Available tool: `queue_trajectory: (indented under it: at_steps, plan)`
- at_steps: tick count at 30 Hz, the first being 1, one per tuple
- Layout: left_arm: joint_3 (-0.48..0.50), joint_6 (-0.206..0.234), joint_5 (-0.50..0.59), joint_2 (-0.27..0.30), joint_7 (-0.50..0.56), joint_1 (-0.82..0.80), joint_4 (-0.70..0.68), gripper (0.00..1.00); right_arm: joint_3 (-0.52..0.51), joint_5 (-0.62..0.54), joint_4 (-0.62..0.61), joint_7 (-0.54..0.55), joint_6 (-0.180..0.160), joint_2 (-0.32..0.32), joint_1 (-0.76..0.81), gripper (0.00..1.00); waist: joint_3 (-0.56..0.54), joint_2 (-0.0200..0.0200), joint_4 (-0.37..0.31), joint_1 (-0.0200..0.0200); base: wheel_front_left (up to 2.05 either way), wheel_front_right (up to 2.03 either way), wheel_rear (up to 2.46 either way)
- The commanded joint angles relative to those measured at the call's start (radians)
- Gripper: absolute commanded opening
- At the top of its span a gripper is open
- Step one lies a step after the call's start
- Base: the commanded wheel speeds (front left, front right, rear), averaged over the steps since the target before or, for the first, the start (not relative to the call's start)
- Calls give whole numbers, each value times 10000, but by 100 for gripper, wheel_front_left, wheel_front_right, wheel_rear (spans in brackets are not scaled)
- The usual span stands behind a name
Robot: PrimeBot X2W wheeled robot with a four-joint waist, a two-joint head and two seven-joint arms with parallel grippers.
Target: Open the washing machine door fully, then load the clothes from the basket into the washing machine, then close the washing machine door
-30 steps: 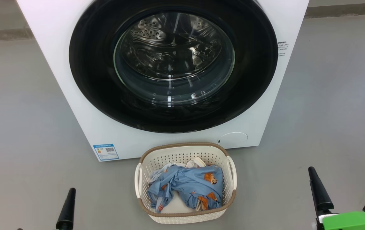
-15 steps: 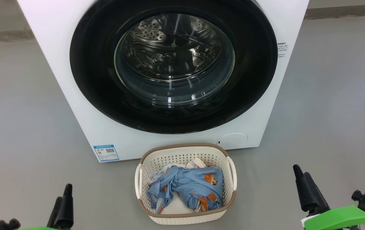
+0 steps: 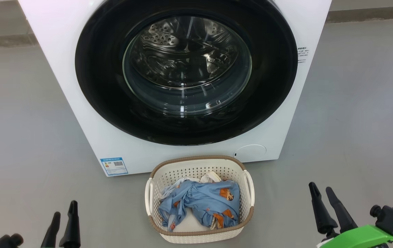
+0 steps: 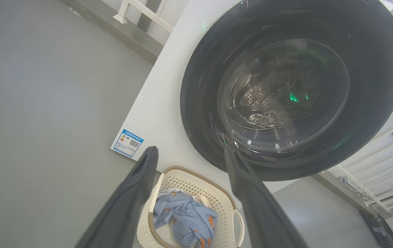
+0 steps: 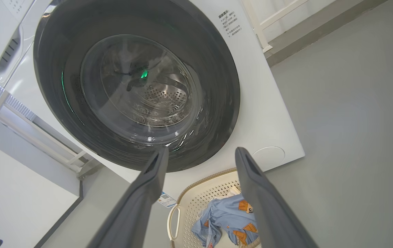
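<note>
While the washing machine door point(image 3: 186, 72) sat shut and flush against the front of the washing machine point(image 3: 59, 51), you could see the steel drum point(image 3: 163, 36) through its clear glass window, ringed by the wide glossy black rim. You found the basket point(image 3: 196, 159) on the grey floor point(image 3: 21, 137) directly in front of the machine, just below the door's lower edge and close to the white front panel, standing upright with one handle to each side. The clothes point(image 3: 203, 203) lay bunched inside it: light-blue fabric with orange-brown figures on top, a cream-white piece showing at the back and another beneath. To the basket's left, a blue label sticker point(image 3: 114, 166) occupied the lower corner of the front panel; to its right, a round cover point(image 3: 250, 151) was set into the panel. The left gripper point(image 3: 65, 208) hung low at the robot's left, well apart from the basket, spread wide with nothing between its jaws; in the left wrist view its fingers point(image 4: 138, 182) framed the basket and the lower door rim. The right gripper point(image 3: 320, 186) hung at the robot's right, likewise apart from the basket, equally wide and empty, with a green housing point(image 3: 361, 236) behind it. Neither gripper touched the door, the basket or the clothes.
</note>
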Motion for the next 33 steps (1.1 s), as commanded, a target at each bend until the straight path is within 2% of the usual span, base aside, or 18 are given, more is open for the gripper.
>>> queue_trajectory:
  at_steps: [1, 33]
  plan:
    - [178, -25, 535, 303, -179, -55, -360, 100, 217, -521, -280, -182, -6, -118, -48, 100, 0, -1, -10, -1, 0, 0, 0]
    - [327, -34, 4836, 722, -1092, 402, -1055, 100, 313, -4733, -207, -1089, -9, -67, 356, 100, -35, -1, 14, -1, 0, 0, 0]
